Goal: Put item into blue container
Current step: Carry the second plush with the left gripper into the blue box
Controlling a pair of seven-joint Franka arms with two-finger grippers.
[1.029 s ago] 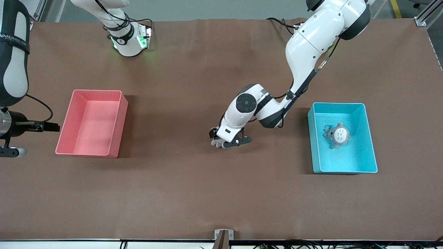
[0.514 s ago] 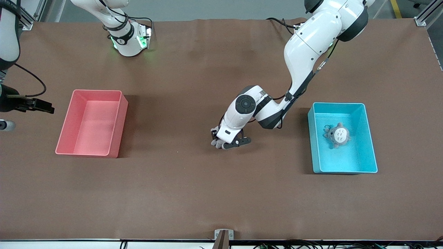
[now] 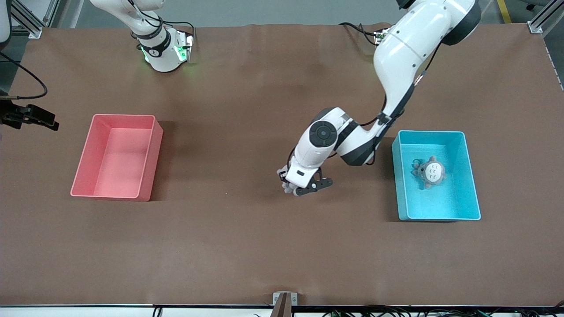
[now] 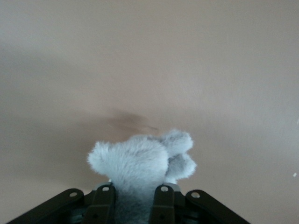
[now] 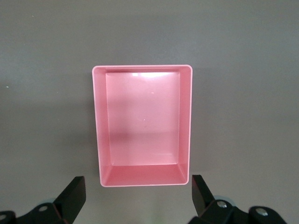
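Clearly, we see the left arm reach down from its base at the upper right of the front view, elbow bent, wrist tipped steeply toward the brown table cover, so that the left gripper sits just right of the frame's centre, over bare table between the two bins. Its fingers are closed narrowly on a small grey fluffy plush toy; in the left wrist view the toy sticks out past the fingertips, its rounded lobes pointing away from the gripper, and we cannot make out a clear long axis. The bright cyan rectangular plastic bin stands at the right of the front view, its long sides running up and down the frame; inside it lies a round grey plush figure with a pale spotted face, in the upper half of the bin. The right gripper waits at the left edge of the front view, and in the right wrist view its fingers stand wide apart, looking down on the pink rectangular plastic bin in the middle of that frame. We can read no writing on the bins or toys.
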